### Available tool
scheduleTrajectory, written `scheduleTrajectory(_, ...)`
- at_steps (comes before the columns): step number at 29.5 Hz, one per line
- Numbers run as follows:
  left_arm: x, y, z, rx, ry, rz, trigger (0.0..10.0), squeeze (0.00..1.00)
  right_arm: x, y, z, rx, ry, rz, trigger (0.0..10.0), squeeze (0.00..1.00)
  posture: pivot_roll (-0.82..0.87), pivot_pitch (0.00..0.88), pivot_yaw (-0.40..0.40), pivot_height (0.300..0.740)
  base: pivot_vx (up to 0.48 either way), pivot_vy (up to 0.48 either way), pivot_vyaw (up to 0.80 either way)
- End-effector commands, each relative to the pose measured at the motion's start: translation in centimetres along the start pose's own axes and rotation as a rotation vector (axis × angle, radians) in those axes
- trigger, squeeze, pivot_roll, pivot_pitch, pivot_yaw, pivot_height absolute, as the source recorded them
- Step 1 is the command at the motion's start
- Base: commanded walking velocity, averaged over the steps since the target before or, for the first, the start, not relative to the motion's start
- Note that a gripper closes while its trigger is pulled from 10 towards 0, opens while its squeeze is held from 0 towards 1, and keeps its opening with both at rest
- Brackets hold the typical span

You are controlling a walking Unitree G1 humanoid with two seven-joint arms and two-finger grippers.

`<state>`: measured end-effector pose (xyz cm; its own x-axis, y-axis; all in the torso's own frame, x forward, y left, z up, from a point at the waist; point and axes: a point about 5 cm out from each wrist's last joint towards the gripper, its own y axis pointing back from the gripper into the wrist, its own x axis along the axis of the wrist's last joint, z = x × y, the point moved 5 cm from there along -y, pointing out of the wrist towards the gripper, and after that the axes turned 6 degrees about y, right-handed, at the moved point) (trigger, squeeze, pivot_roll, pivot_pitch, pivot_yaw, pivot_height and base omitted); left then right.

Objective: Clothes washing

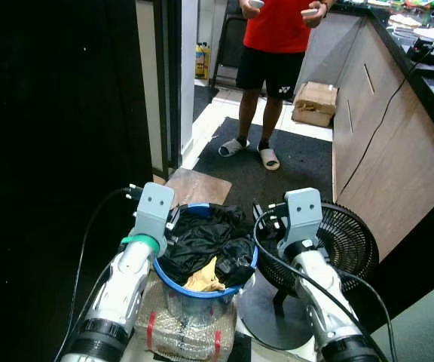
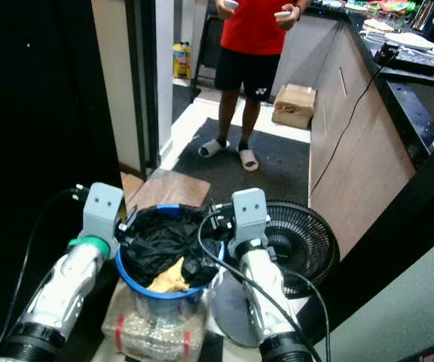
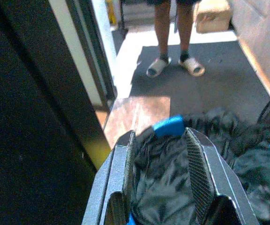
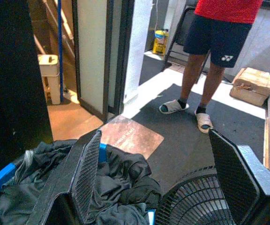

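The robot has a blue basket of laundry between its two arms, one gripper held near each side of the rim, and the load rests on a bubble-wrapped package in front of it. The left gripper is set at the basket's left edge with its fingers spread apart, the blue rim and dark cloth showing between them; it points forward above the rim, not pinching it. The right gripper sits at the basket's right edge, its fingers wide open too, one clear of the clothes and the other out over the fan, which stands on the floor just right of the basket. The clothes, mostly black with a yellow piece near the front, are heaped inside the basket. Beyond the basket lies a brown mat, and further off a person stands on the dark floor beside a cardboard box.
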<state>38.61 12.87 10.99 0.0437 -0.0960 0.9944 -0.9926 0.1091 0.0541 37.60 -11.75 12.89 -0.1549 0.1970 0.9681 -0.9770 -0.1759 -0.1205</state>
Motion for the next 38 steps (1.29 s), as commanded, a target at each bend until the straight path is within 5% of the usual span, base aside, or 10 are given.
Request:
scheduleTrajectory(1, -0.8, 0.2, 0.2, 0.003, -0.002, -0.016, 10.0, 0.0, -0.7, 0.4, -0.3, 0.007, 0.007, -0.018, 10.0, 0.0, 0.07, 0.036, -0.016, 0.74, 0.0, 0.0, 0.0)
scheduleTrajectory(8, -2.0, -0.1, -0.9, 0.075, 0.002, -0.036, 10.0, 0.0, -0.9, 0.6, -1.1, 0.039, 0.013, -0.012, 10.0, 0.0, 0.06, 0.089, -0.008, 0.74, 0.0, 0.0, 0.0)
scheduleTrajectory(18, -0.7, -0.5, -1.5, 0.087, 0.076, -0.002, 10.0, 0.0, -0.8, 0.5, -0.7, 0.017, -0.002, -0.007, 10.0, 0.0, 0.06, 0.088, -0.004, 0.74, 0.0, 0.0, 0.0)
scheduleTrajectory(38, 0.5, -1.2, -1.5, 0.094, 0.076, 0.042, 10.0, 0.0, -0.5, 0.2, -0.5, 0.015, 0.008, 0.003, 10.0, 0.0, 0.06, 0.078, -0.005, 0.74, 0.0, 0.0, 0.0)
